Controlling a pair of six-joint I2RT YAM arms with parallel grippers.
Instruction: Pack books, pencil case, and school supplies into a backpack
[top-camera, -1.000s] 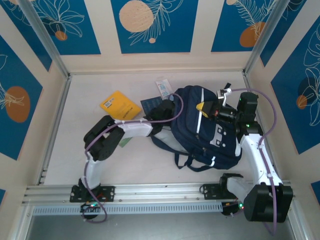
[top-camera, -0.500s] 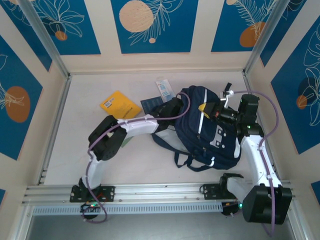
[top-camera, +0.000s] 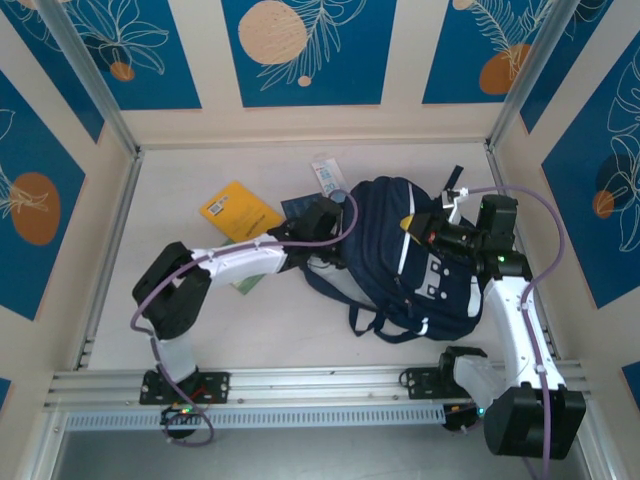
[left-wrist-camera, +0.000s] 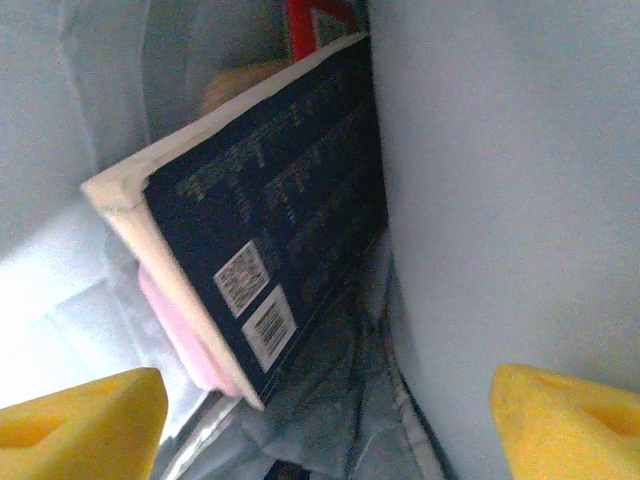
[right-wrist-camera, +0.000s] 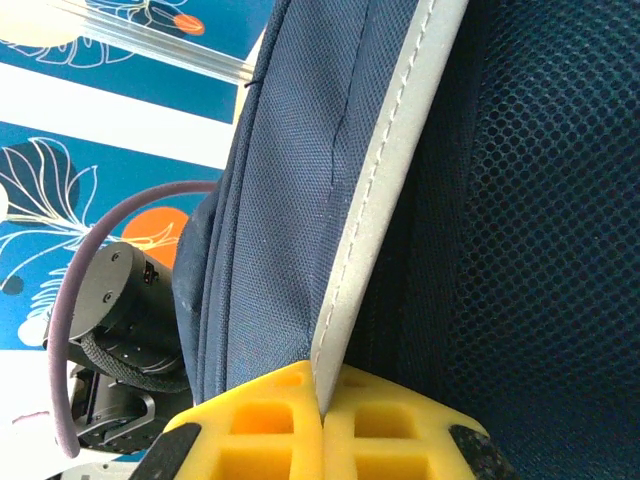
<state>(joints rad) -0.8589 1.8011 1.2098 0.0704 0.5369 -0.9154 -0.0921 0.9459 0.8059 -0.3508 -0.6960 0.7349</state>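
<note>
The navy backpack (top-camera: 415, 265) lies right of centre, its mouth facing left. My left gripper (top-camera: 335, 222) is at that mouth. Inside, in the left wrist view, the left gripper (left-wrist-camera: 325, 440) stands open, with its yellow pads (left-wrist-camera: 80, 420) short of a navy book (left-wrist-camera: 270, 220) with white barcode labels that leans free against the grey lining (left-wrist-camera: 500, 200). Under the book is something pink (left-wrist-camera: 175, 325); I cannot tell if it is the pencil case. My right gripper (right-wrist-camera: 323, 425) is shut on the backpack's grey trim (right-wrist-camera: 370, 230). A yellow book (top-camera: 240, 210) and another navy book (top-camera: 297, 207) lie on the table.
A pale blue-white packet (top-camera: 327, 177) lies behind the backpack mouth, and a pale green packet (top-camera: 245, 283) sits under the left forearm. Dark straps (top-camera: 365, 320) trail toward the near rail. Something red (left-wrist-camera: 320, 22) shows deep inside the bag. Walls close in on three sides.
The left gripper has opened and let go of the navy book inside the backpack, then drawn back slightly. Its elbow has swung down and left. The right gripper keeps hold of the trim.
</note>
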